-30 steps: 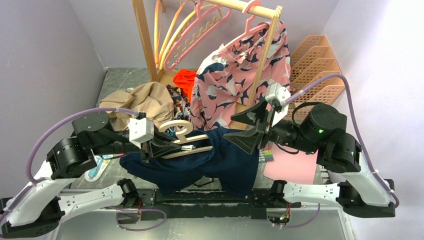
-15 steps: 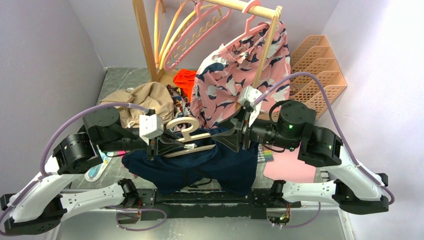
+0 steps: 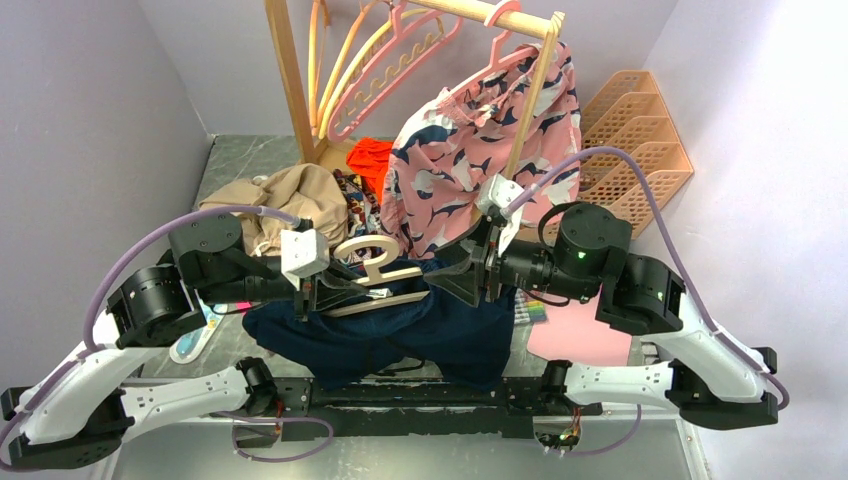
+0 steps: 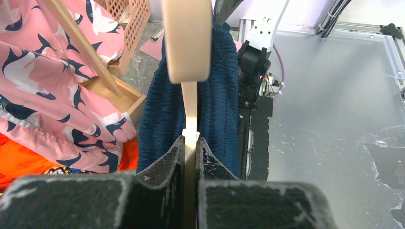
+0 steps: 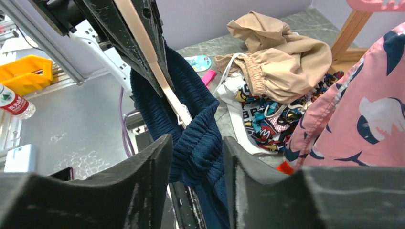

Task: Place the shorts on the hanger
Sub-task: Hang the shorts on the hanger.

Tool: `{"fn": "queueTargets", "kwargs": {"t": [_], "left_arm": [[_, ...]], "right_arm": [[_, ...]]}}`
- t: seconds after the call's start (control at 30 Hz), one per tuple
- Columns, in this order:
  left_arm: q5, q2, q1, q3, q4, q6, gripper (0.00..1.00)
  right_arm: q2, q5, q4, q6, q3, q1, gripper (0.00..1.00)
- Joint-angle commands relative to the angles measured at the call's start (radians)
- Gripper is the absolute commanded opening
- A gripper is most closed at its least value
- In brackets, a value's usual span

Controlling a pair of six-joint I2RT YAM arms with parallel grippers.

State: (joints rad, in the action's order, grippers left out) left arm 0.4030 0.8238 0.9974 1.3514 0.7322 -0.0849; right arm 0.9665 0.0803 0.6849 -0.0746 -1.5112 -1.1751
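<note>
Navy fabric marks the shorts (image 3: pixel 400 335) in the top view, draped over the cream hanger (image 3: pixel 395 272) and hanging above the near table edge between both arms. The left gripper (image 3: pixel 340 290) holds the hanger's left end; the right gripper (image 3: pixel 452 272) meets the shorts at its right end. Behind them hang pink printed shorts (image 3: pixel 480 150), with a tan garment (image 3: pixel 285 200) lying to their left.

From the left wrist, the fingers are clamped together on the hanger's thin bar, with navy cloth falling on either side of it.

From the right wrist, the fingers are open around a bunched fold of the waistband, which touches both, just below the hanger.
</note>
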Motion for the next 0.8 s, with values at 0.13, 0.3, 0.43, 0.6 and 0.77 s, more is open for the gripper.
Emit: {"fn": "queueTargets", "kwargs": {"t": [0.13, 0.3, 0.43, 0.6, 0.77], "left_arm": [[-0.012, -0.010, 0.000, 0.044, -0.081, 0.013, 0.07], [-0.012, -0.009, 0.000, 0.049, -0.082, 0.013, 0.07], [-0.014, -0.012, 0.000, 0.044, -0.082, 0.013, 0.07], [-0.005, -0.019, 0.000, 0.031, -0.088, 0.017, 0.07], [0.045, -0.005, 0.000, 0.024, -0.071, 0.013, 0.07]], "right_arm": [[0.009, -0.013, 0.029, 0.006, -0.008, 0.000, 0.48], [0.008, -0.017, 0.028, 0.007, 0.009, 0.000, 0.35], [0.000, -0.017, 0.018, 0.006, 0.019, 0.000, 0.19], [-0.004, -0.024, 0.003, 0.003, 0.020, 0.000, 0.00], [-0.040, -0.100, -0.071, -0.014, 0.031, 0.000, 0.00]]}}
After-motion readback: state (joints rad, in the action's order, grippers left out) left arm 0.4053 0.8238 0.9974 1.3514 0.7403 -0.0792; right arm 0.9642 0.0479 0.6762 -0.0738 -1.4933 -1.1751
